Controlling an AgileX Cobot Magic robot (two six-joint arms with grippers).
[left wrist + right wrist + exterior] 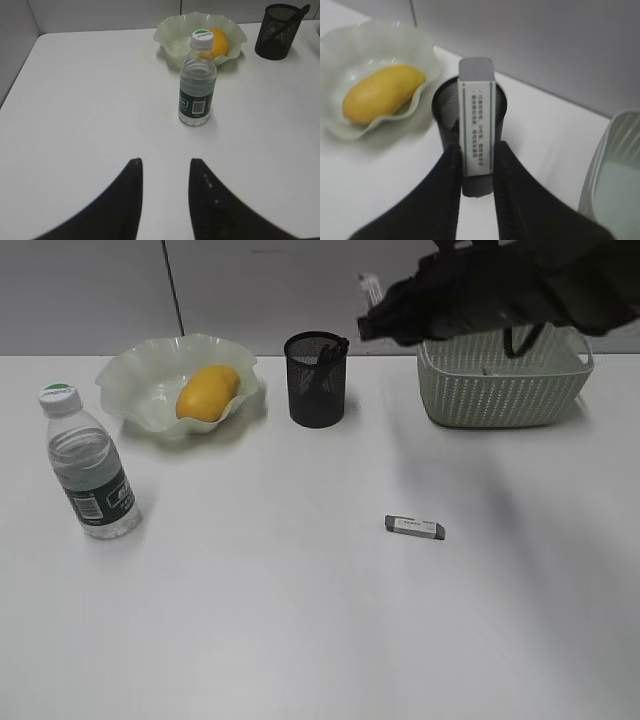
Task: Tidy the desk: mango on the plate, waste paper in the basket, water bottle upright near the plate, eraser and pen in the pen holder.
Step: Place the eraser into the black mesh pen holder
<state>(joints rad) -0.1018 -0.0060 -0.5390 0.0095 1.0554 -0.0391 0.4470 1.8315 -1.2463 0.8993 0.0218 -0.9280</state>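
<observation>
My right gripper (476, 150) is shut on a grey eraser with a white label (476, 115) and holds it high up, to the right of the black mesh pen holder (447, 105). In the exterior view that gripper (372, 300) is blurred, high up to the right of the holder (316, 380), which has a dark pen (294, 15) in it. Another grey eraser (415, 527) lies on the table. The mango (207, 392) lies on the pale green plate (140, 375). The water bottle (90, 465) stands upright left of the plate. My left gripper (165, 162) is open and empty, short of the bottle (197, 85).
A pale green woven basket (505, 380) stands at the back right, partly behind my right arm; I cannot make out its contents. A grey wall runs along the table's far edge. The table's left edge (20, 75) shows in the left wrist view.
</observation>
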